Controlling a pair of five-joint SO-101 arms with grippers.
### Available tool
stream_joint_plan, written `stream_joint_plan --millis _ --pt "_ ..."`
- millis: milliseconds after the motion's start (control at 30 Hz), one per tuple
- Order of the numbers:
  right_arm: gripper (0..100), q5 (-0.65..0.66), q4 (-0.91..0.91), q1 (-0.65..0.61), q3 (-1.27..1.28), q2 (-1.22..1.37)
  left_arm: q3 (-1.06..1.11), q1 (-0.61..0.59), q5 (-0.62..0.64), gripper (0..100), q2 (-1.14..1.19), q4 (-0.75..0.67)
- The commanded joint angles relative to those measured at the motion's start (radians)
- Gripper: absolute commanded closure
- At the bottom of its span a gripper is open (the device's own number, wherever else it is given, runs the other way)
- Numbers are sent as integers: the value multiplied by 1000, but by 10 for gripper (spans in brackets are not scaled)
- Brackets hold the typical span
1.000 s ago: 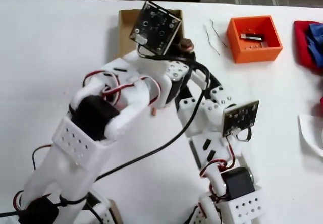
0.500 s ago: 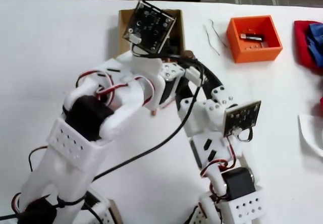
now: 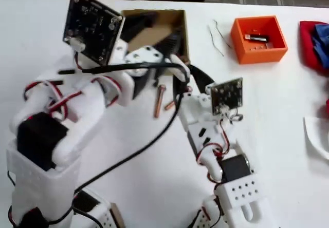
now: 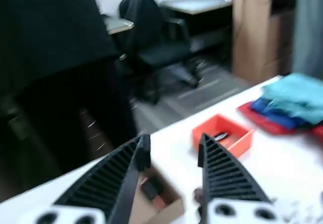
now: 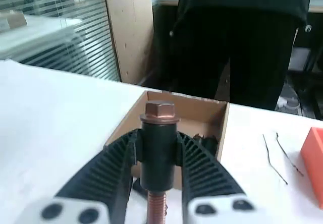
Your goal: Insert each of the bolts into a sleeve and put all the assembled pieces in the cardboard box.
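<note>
In the overhead view, the left gripper (image 4: 171,151) hangs at upper left beside the cardboard box (image 3: 154,13), jaws apart and holding nothing. At centre a loose bolt (image 3: 160,100) lies on the white table (image 3: 31,43). Right of it, the right gripper (image 5: 157,146) is clamped on a black sleeve (image 5: 158,158) with a copper bolt (image 5: 160,112) standing upright through it.

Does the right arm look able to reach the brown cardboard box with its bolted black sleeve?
Probably yes: the right gripper is just before the open box, though the left gripper hangs over it.
</note>
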Motion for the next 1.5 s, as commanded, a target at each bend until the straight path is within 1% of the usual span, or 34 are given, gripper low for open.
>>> stream_joint_plan --millis 0,133,200,267,333,433,633,733,833,933,1033,1167,1333,1467 --pt "977 -9 -12 39 -196 102 4 -147 -71 828 -12 115" --pt "977 -8 120 97 -537 366 160 -354 -69 828 -15 190" --pt "977 -8 219 114 -741 532 288 -446 -68 828 -12 186" --pt "977 -11 315 117 -947 697 438 -517 -68 828 -18 137" --pt "977 -14 400 113 -1152 863 585 -569 -68 828 -20 61" --pt "977 -15 496 99 -1448 1116 802 -608 -57 828 -20 -100" --pt "977 -17 645 85 -1998 1636 1156 -605 -46 828 -18 -454" --pt "977 -17 711 64 -2263 1868 1293 -608 -43 828 -18 -620" --pt "977 -18 734 50 -2473 2054 1394 -603 -40 828 -11 -749" --pt "978 -69 737 44 -2575 2172 1451 -603 -40 828 -11 -824" --pt "978 -120 720 41 -2578 2224 1474 -601 -40 828 -11 -847" --pt "978 -121 714 42 -2578 2253 1495 -598 -38 828 -9 -855" --pt "978 -115 719 47 -2561 2270 1526 -546 -40 828 -9 -881" --pt "978 -115 713 38 -2535 2279 1527 -542 -43 828 -9 -881"
